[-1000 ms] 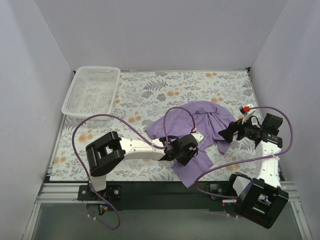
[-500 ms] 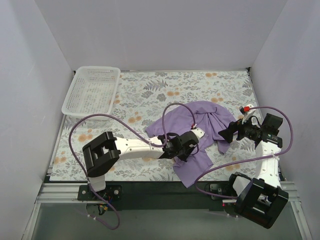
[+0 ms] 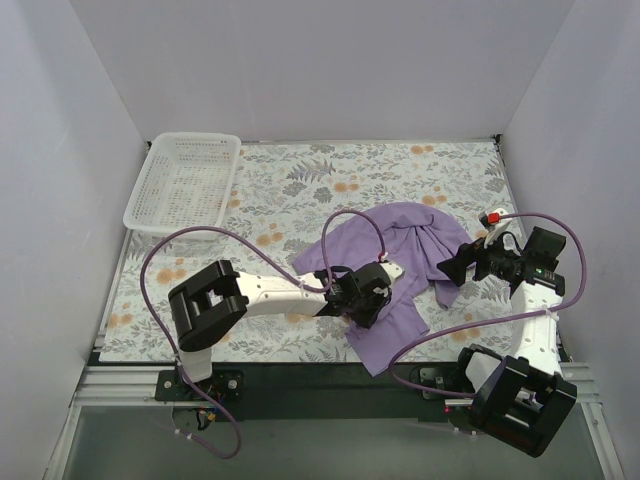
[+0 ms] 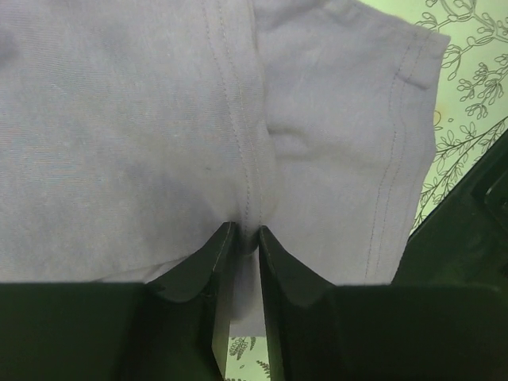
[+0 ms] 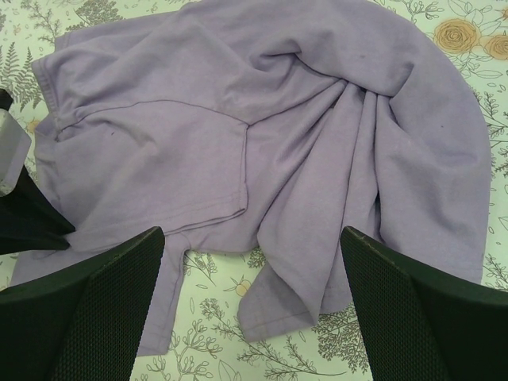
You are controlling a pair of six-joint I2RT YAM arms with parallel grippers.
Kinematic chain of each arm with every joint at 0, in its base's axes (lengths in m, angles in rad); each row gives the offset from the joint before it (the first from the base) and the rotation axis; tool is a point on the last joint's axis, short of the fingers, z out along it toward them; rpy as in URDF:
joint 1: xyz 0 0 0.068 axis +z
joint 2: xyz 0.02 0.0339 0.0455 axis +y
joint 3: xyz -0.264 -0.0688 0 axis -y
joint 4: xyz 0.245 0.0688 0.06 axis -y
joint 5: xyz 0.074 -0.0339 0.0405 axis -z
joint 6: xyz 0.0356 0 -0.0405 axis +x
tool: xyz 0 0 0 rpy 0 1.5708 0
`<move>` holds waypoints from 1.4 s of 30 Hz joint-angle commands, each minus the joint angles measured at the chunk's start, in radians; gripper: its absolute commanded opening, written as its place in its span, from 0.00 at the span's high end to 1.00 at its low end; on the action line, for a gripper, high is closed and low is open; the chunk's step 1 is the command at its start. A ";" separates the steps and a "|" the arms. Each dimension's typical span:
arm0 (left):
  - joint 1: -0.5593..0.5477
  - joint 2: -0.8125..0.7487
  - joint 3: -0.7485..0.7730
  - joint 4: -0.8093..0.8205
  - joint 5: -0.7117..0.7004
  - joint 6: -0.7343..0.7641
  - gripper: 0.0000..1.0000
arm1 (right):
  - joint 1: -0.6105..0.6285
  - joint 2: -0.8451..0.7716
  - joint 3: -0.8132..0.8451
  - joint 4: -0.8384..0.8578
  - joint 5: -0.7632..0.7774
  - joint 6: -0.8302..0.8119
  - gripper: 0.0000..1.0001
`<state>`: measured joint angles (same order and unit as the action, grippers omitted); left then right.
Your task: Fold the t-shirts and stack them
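Observation:
A crumpled lilac t-shirt (image 3: 385, 265) lies on the floral table, right of centre. My left gripper (image 3: 368, 298) is down on its near part. In the left wrist view the gripper (image 4: 244, 236) is shut on a seam fold of the t-shirt (image 4: 143, 127). My right gripper (image 3: 452, 268) is wide open at the shirt's right edge, well above it. In the right wrist view the gripper (image 5: 252, 262) holds nothing, and the bunched t-shirt (image 5: 262, 135) lies beneath, with one loose corner between the fingers.
A white mesh basket (image 3: 184, 180) stands at the back left of the floral cloth (image 3: 300, 190). White walls close in the table on three sides. A black rail runs along the near edge (image 3: 300, 370).
My left gripper has shifted slightly on the shirt's near part, lifting and settling again. The shirt has barely moved. The right arm has not moved.

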<state>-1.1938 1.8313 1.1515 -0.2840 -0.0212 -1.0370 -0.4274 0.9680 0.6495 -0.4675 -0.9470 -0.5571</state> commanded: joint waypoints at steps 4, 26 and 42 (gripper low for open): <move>0.003 0.002 0.007 0.020 0.007 -0.026 0.77 | -0.008 -0.003 -0.002 0.026 -0.033 -0.009 0.02; 0.019 -0.004 0.007 0.040 0.009 -0.075 0.80 | -0.008 -0.002 -0.001 0.024 -0.039 -0.012 0.02; 0.033 -0.088 -0.006 0.040 -0.032 -0.084 1.00 | -0.008 -0.002 -0.002 0.023 -0.042 -0.013 0.02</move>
<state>-1.1732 1.8381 1.1515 -0.2611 -0.0204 -1.1107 -0.4316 0.9684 0.6495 -0.4675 -0.9539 -0.5579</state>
